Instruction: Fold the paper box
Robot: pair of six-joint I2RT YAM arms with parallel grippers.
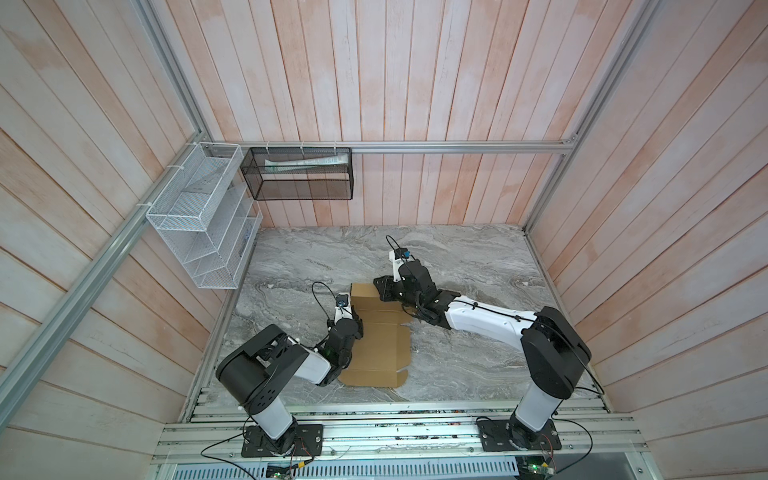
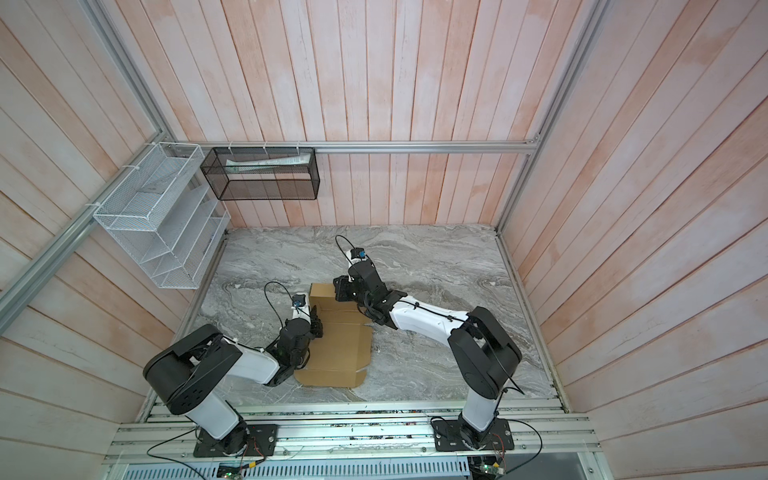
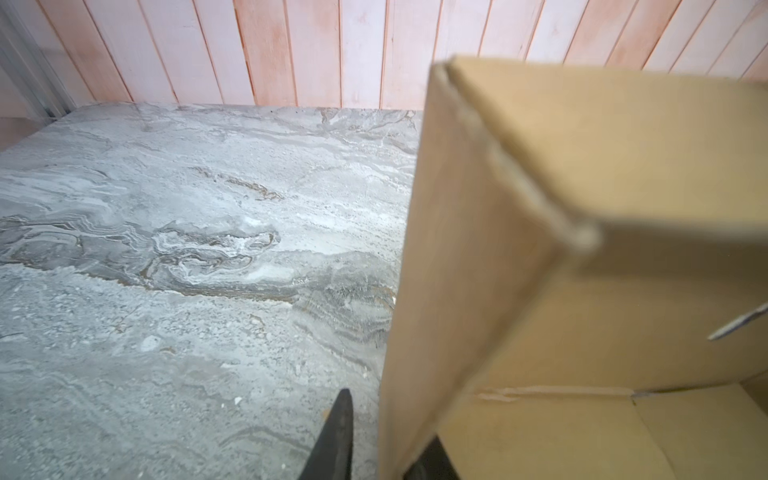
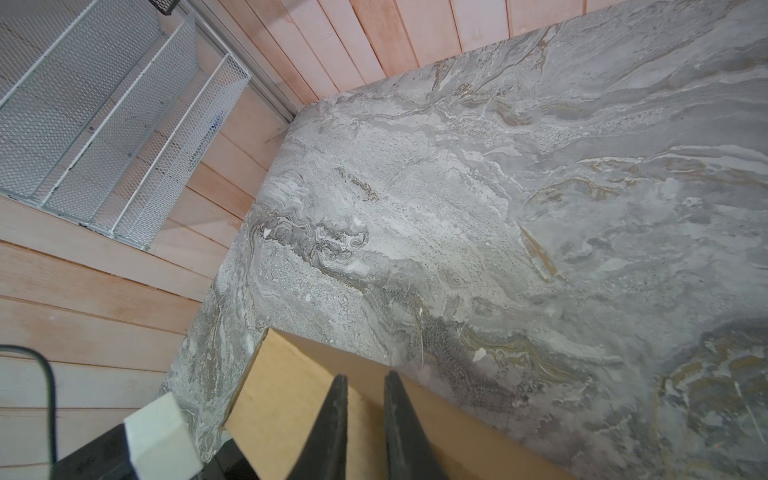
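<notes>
The paper box is plain brown cardboard lying mid-table in both top views, also, with its far flap and left side wall raised. My left gripper is at that left wall. In the left wrist view one finger stands outside the wall with a small gap, the other is inside, so the left gripper is open around it. My right gripper reaches across to the far flap's right end. In the right wrist view the right gripper is shut on the flap's top fold.
The grey marble table is walled by pink planks on three sides. A white wire rack hangs on the left wall and a black mesh basket with a paper item on the back wall. An aluminium rail runs along the front edge.
</notes>
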